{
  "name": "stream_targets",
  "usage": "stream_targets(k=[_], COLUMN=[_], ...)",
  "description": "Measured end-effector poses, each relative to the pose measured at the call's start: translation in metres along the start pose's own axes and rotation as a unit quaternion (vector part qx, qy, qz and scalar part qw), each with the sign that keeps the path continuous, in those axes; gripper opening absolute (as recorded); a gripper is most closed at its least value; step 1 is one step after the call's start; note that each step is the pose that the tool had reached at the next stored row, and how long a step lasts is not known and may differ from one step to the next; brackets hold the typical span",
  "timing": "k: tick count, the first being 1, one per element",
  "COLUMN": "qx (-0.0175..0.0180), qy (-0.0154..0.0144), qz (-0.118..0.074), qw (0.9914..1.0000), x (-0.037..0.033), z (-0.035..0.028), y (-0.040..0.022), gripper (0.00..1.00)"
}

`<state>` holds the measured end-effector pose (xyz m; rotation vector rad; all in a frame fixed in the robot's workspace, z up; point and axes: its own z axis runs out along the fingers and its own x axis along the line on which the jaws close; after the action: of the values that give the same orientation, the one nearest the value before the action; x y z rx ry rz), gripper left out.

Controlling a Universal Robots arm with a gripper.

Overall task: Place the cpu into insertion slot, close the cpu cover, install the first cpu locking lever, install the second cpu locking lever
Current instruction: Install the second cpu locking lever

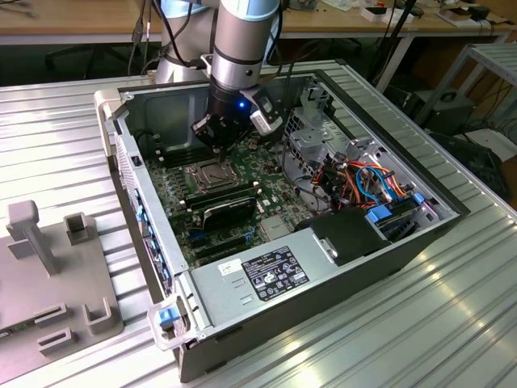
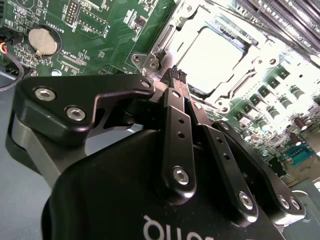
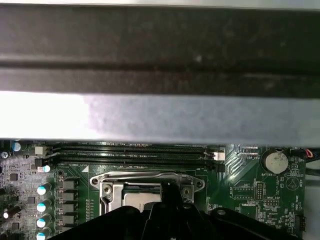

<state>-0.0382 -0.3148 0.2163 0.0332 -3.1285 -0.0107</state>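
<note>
The gripper (image 2: 178, 76) is held just above the insertion slot (image 2: 215, 60), its jaws pressed together with nothing between them. The cpu (image 2: 216, 57) is seated there under the closed cpu cover (image 2: 172, 30), so the tips are probably placed for lever work.

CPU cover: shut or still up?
Shut. The cover lies flat around the cpu, whose top shows through its window; the closed gripper hovers at its edge.

cpu (image 2: 212, 52) glare-washed in second wrist view, insertion slot (image 3: 131, 195) partly hidden behind fingers (image 3: 167, 192)
</note>
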Motion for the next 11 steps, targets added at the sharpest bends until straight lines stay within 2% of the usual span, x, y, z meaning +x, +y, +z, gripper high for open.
stream_targets(k=[11], qx=[0.0013], qy=[0.0000], qz=[0.000], qw=[1.00000], x=[0.0000], z=[0.0000], y=[-0.0012], gripper=[0.11])
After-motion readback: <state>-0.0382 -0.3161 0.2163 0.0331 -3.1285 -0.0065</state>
